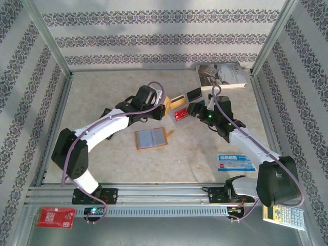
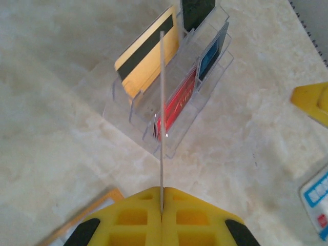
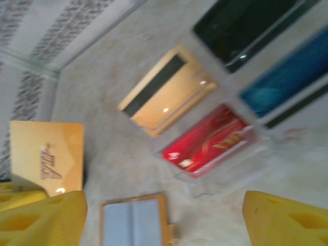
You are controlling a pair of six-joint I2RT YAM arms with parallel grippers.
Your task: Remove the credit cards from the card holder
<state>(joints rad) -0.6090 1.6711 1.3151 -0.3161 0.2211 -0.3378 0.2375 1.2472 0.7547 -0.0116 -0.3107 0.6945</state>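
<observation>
Your left jaws clench a gold card, its lower corner hidden by them; your right jaws stand released. The card holder is cut off below.

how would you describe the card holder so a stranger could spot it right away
Find the clear stand of upright cards mid-table. Just below it in the top external view, the card holder lies flat and open. It alone is a blue-grey panel bordered in orange, lying down rather than standing in a slot.
</observation>
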